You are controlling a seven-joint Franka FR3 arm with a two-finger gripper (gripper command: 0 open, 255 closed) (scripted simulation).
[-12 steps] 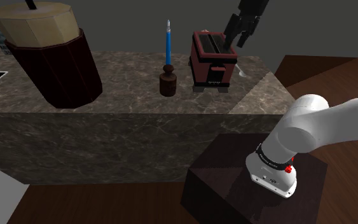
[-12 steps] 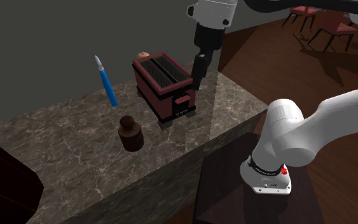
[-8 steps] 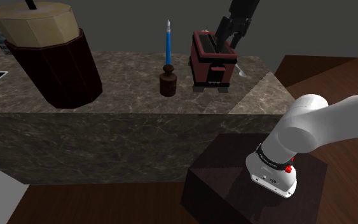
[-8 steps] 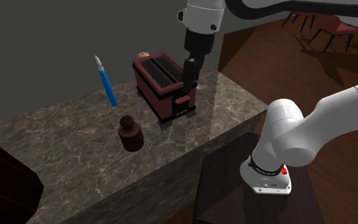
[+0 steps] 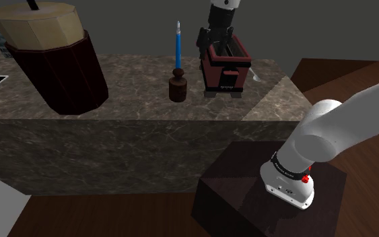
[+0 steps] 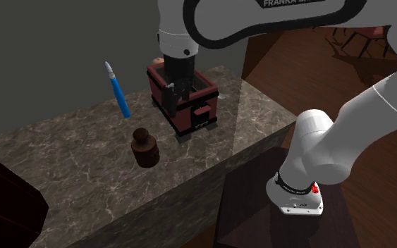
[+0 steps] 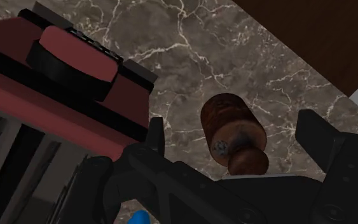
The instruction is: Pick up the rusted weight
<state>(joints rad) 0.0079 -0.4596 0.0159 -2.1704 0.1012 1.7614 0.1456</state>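
Black two-finger gripper (image 6: pixel 175 86) hovers low over the top of a dark red toaster (image 6: pixel 190 109) on a marble-patterned counter (image 6: pixel 70 162), its fingers spread wide and holding nothing. In the wrist view the two fingers stand well apart, with the brown weight (image 7: pixel 225 121) showing between them, well below them on the stone.

The rusted weight stands upright on the counter, knob on top, untouched. In the shoulder view it sits just beside the toaster, on that view's left, with a blue pen-like tool (image 5: pixel 178 47) standing on end right behind it. In the second exterior view it lies towards the lower left of the toaster, apart from it, with bare counter all round.

Judged from these pictures, the task is at its approach stage and none of the pickup proper is done: there is no contact, no grasp and no lift. What appears left is to bring the hand sideways off the toaster until it is over the weight, lower the open fingers around the knob or the body, close them, and raise the weight clear of the counter. The toaster's near wall and the blue tool crowd that descent.
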